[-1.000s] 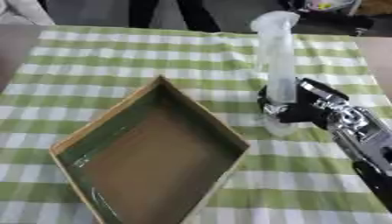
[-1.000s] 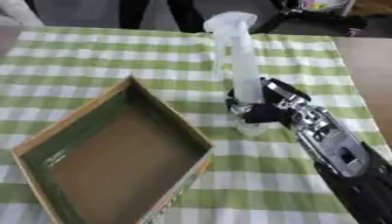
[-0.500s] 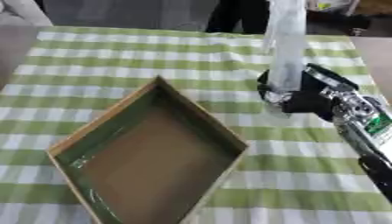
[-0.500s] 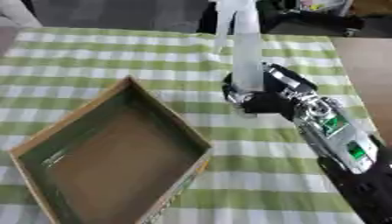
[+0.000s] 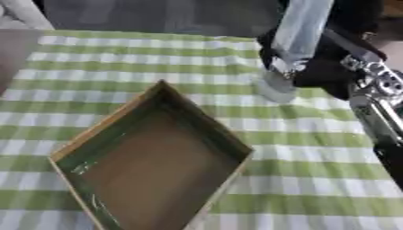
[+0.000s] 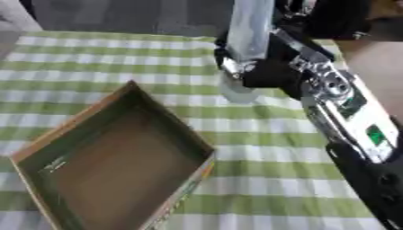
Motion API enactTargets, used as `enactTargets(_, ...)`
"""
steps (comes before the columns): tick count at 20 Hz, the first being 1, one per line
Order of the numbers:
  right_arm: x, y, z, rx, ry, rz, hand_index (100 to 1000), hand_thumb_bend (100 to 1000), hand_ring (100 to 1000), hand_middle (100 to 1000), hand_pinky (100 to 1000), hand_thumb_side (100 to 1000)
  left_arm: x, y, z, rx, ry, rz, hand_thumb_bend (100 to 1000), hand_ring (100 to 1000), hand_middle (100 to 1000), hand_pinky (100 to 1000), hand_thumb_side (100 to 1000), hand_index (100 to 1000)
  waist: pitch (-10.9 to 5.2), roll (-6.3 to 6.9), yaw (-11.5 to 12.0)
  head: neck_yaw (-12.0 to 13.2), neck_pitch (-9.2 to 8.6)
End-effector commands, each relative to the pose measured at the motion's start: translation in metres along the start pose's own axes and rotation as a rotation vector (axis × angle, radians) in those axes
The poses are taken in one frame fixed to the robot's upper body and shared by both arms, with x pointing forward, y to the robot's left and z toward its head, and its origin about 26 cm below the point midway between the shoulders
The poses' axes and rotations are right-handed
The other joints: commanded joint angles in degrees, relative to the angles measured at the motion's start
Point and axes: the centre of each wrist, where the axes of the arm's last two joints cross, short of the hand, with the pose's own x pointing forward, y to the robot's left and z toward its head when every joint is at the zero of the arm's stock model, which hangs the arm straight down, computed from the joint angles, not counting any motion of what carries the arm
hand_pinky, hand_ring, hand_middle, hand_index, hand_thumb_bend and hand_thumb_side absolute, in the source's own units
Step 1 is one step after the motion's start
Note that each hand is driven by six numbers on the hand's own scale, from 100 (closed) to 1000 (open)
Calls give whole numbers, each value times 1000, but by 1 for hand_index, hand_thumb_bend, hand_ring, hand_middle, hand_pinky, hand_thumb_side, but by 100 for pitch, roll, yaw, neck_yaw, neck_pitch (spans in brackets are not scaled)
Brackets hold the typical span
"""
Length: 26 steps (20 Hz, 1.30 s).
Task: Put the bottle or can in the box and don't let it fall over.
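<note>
A tall clear plastic bottle [image 5: 297, 36] stands upright in the air above the green checked cloth, its base [image 5: 275, 85] clear of the table. My right hand [image 5: 315, 67] is shut on its lower part, fingers curled round it, arm coming in from the right. The open cardboard box [image 5: 150, 157] lies turned like a diamond at centre left, empty inside, with its near corner below and left of the bottle. The bottle's top runs out of the frame. My left hand does not show.
The green and white checked cloth [image 5: 315, 179] covers the table. Bare tabletop shows at the far left [image 5: 12, 54] and at the right [image 6: 378, 67]. Dark shapes stand beyond the far edge.
My right hand has lifted the bottle off the cloth and carried it a little toward the box. The box and cloth have not shifted, so the camera has not moved.
</note>
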Motion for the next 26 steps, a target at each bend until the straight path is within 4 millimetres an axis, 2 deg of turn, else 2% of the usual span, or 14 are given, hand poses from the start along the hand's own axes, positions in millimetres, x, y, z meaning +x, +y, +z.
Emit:
enactTargets(1, 18, 4, -6, 64, -56, 4, 171, 100, 922, 510, 986, 100, 9, 4, -2, -16, -24, -28, 157, 860, 959, 917, 883, 848, -173, 13, -9, -14, 19)
enactTargets(9, 32, 29, -26, 207, -88, -35, 177, 100, 914, 519, 976, 100, 8, 5, -1, -12, -20, -28, 158, 860, 959, 917, 880, 848, -257, -11, -10, -31, 84)
enactTargets(14, 37, 49, -37, 291, -81, -47, 179, 100, 957, 524, 972, 100, 8, 7, -1, 1, -21, -29, 158, 859, 958, 917, 876, 848, -305, -21, 4, -42, 130)
enactTargets(26, 39, 100, -52, 443, -56, -65, 185, 100, 968, 536, 960, 100, 8, 16, 5, 59, -22, -47, 157, 858, 957, 916, 867, 848, -440, -24, -34, -65, 382)
